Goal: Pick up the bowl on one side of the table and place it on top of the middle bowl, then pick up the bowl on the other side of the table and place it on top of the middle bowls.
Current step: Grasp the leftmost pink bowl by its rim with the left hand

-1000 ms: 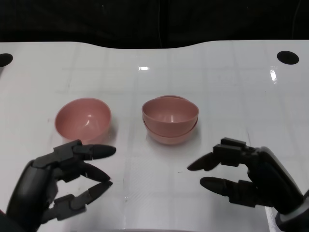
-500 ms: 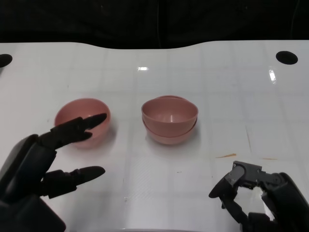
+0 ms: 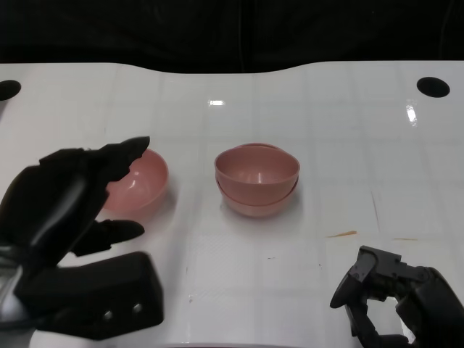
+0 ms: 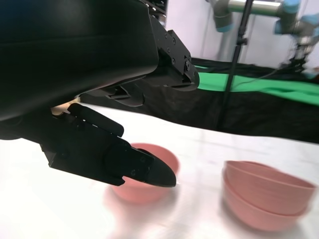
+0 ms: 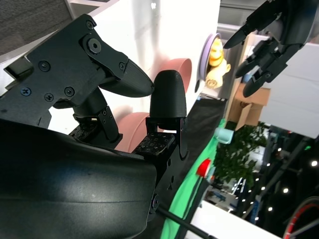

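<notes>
A single pink bowl (image 3: 143, 181) (image 4: 139, 191) sits left of centre on the white table (image 3: 341, 138). A stack of two pink bowls (image 3: 257, 174) (image 4: 264, 194) stands in the middle. My left hand (image 3: 69, 210) (image 4: 109, 149) is raised beside the single bowl, with its fingers spread above the near rim and its thumb lower down; it holds nothing. It hides the bowl's left edge in the head view. My right hand (image 3: 395, 297) (image 5: 99, 99) lies low at the near right edge, far from the bowls, fingers loosely bent around nothing.
Two round black holes (image 3: 433, 85) (image 3: 7, 90) mark the table's far corners. A small orange streak (image 3: 341, 233) lies right of the stack. A dark backdrop runs behind the far edge.
My left hand has lifted and reached forward to the left bowl's near rim. My right hand has drawn back to the near edge and bent its fingers. The bowls have not moved.
</notes>
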### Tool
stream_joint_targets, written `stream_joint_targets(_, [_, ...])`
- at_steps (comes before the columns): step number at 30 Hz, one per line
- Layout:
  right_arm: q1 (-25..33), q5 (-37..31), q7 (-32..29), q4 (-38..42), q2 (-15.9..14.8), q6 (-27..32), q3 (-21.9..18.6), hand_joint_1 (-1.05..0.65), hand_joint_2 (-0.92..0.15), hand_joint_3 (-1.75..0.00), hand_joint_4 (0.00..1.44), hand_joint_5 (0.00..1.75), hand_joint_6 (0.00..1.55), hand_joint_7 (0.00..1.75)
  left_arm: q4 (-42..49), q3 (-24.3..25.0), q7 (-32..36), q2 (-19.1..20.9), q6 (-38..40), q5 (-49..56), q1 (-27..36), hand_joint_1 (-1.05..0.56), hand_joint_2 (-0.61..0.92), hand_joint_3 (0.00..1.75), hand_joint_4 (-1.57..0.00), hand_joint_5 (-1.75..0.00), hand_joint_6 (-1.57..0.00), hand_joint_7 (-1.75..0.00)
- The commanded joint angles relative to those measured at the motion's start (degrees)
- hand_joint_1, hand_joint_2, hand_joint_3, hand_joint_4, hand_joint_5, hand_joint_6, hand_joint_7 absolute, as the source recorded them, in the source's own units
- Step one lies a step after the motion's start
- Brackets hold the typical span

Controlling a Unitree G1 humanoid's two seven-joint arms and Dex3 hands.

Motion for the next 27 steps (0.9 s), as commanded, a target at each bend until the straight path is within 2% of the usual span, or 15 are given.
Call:
stream_joint_targets(1, [0.42, 0.62, 0.38, -1.18, 0.44, 1.66, -0.93, -0.19, -0.43, -1.36, 0.87, 1.75, 0.76, 1.51, 1.77, -3.45, -1.83, -0.07, 5.17, 5.86, -3.65, -0.54, 0.91, 0.01, -0.34, -0.19, -0.34, -0.02])
stream_joint_targets(3, [0.47, 0.61, 0.66, -1.38, 0.70, 1.95, -1.16, -0.18, -0.43, -1.35, 0.87, 1.75, 0.76, 1.52, 2.29, -4.82, -2.35, -0.24, 7.23, 7.59, -4.64, -0.55, 0.91, 0.01, -0.36, -0.18, -0.36, -0.02])
stream_joint_targets(9, [0.17, 0.47, 1.04, -1.13, 1.74, 1.33, -1.62, -0.17, -0.44, -1.35, 0.87, 1.75, 0.76, 1.52, 11.85, -10.37, -1.97, -2.07, 12.88, 12.66, -10.93, -0.54, 0.89, 0.00, -0.45, -0.19, -0.40, -0.03])
stream_joint_targets(20, [0.64, -0.13, 1.05, -2.00, 3.21, 1.98, -2.15, -0.16, -0.45, -1.33, 0.87, 1.75, 0.76, 1.52, 26.11, -16.63, -4.55, -3.44, 19.81, 13.31, -18.83, -0.58, 0.92, 0.02, -0.55, -0.16, -0.40, -0.01])
stream_joint_targets(26, [0.61, -0.48, 1.26, -1.84, 3.60, 1.84, -2.47, -0.17, -0.45, -1.33, 0.87, 1.75, 0.76, 1.51, 37.34, -19.61, -0.72, -3.60, 19.46, 12.85, -22.88, -0.57, 0.92, 0.05, -0.60, -0.14, -0.45, -0.03])
stream_joint_targets(27, [0.62, -0.49, 1.27, -1.90, 3.62, 1.88, -2.52, -0.17, -0.45, -1.33, 0.87, 1.75, 0.76, 1.51, 39.27, -19.95, 0.38, -3.72, 19.04, 12.50, -23.54, -0.55, 0.92, 0.05, -0.65, -0.16, -0.48, -0.04])
